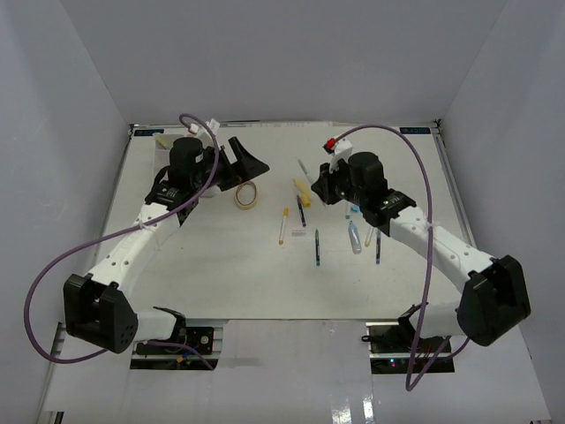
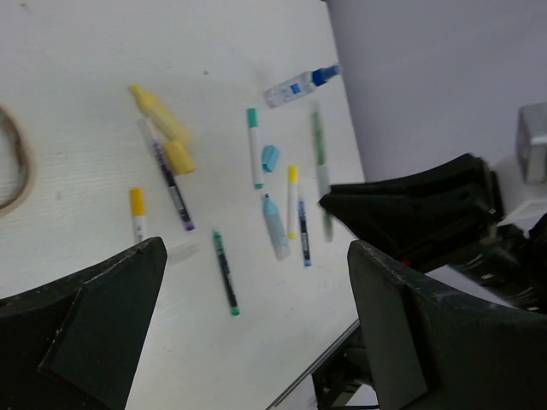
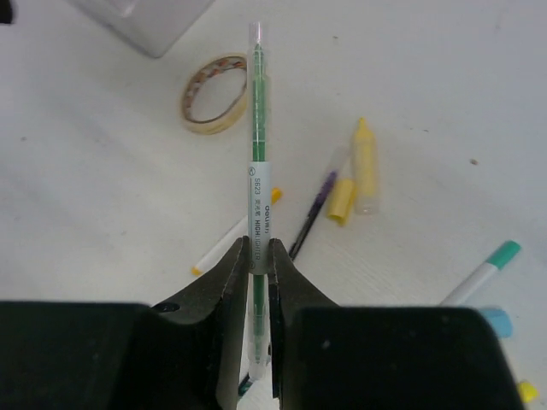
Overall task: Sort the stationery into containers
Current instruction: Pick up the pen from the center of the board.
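Right gripper (image 3: 259, 256) is clamped on the green highlighter (image 3: 258, 128), gripped near its middle, with the barrel projecting straight ahead. Left gripper (image 2: 255, 256) stands wide apart and empty. Recommend a level, unhurried carry, since the long overhang may pivot. A tray (image 3: 149, 26) corner lies ahead-left, beyond the tape ring (image 3: 214, 94). The table (image 3: 444, 77) is white and matte; plain pale walls (image 1: 53, 88) enclose it.

Bright, diffuse overhead light; shadows faint. Glare on the glossy front ledge (image 1: 353, 402). Left wrist view soft, yellow marker (image 2: 158, 115) blurred.
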Robot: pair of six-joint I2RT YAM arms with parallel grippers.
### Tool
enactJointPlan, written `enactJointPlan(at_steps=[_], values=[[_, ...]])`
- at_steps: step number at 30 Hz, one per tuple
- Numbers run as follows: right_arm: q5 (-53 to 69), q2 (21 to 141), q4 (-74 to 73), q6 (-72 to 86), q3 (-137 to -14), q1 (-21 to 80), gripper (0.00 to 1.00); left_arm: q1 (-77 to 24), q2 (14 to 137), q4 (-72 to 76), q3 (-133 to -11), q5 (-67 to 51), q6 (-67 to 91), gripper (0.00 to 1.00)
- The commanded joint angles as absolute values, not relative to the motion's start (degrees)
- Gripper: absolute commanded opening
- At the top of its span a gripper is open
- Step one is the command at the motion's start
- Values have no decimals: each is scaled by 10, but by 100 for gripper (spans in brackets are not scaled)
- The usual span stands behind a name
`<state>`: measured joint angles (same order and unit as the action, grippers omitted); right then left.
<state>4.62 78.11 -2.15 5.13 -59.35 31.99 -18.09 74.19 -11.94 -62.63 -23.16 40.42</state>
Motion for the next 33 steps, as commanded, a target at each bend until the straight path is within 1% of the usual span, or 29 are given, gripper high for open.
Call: enactJointPlan(at_steps=[1, 6, 9, 13, 14, 16, 17, 19, 20, 23, 24, 26, 27, 29, 30, 31, 33], values=[[76, 733, 26, 58, -554, 358, 16, -232, 748, -91, -676, -195, 445, 98], [88, 677, 62, 77, -515, 381, 18, -284, 784, -81, -714, -166, 454, 98], [92, 667, 75, 82, -500, 385, 18, -316, 808, -82, -730, -144, 454, 98], [98, 657, 88, 91, -486, 386, 18, -345, 824, -85, -727, -123, 468, 94], [103, 655, 95, 93, -483, 386, 18, -347, 826, -86, -727, -118, 470, 89], [105, 650, 105, 100, -476, 386, 18, -352, 834, -86, -727, -120, 476, 83], [105, 650, 109, 101, -473, 386, 18, -353, 837, -87, -729, -123, 477, 78], [105, 648, 117, 103, -468, 386, 18, -360, 843, -86, -733, -124, 476, 72], [103, 648, 120, 105, -466, 386, 19, -364, 845, -87, -737, -124, 475, 65], [99, 647, 125, 107, -461, 386, 19, -367, 850, -86, -740, -124, 475, 52], [98, 647, 128, 109, -457, 386, 19, -368, 850, -86, -740, -124, 475, 44], [96, 646, 132, 109, -454, 386, 20, -369, 851, -87, -739, -123, 474, 35], [96, 647, 133, 109, -454, 386, 20, -369, 852, -87, -739, -124, 473, 26], [95, 647, 135, 110, -451, 386, 20, -369, 851, -87, -738, -124, 472, 18], [94, 648, 135, 111, -451, 386, 20, -369, 850, -87, -737, -122, 471, 10], [92, 648, 136, 111, -449, 386, 20, -369, 850, -86, -736, -121, 469, 7], [91, 648, 138, 112, -447, 386, 22, -369, 848, -88, -736, -117, 463, 4]])
